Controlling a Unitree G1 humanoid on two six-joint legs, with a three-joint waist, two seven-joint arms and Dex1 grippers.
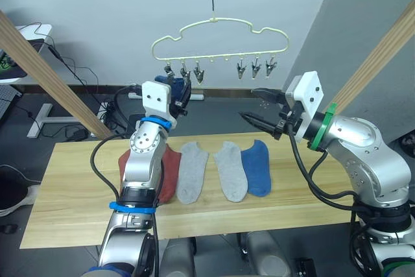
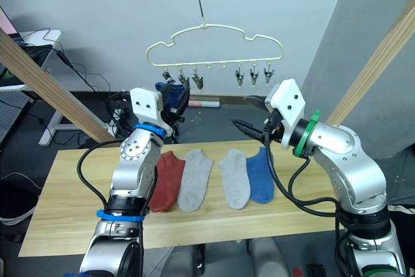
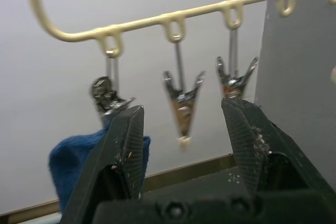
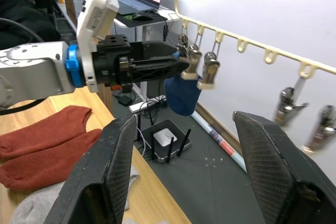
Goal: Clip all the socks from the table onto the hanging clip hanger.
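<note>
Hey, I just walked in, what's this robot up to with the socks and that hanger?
It is clipping socks onto the clip hanger. One blue sock already hangs from a clip at the hanger's left end, and the left gripper is up beside it, fingers open. The right gripper hovers open under the hanger's right side, holding nothing. Two rust red socks, two grey socks and another blue sock lie on the table.
</note>
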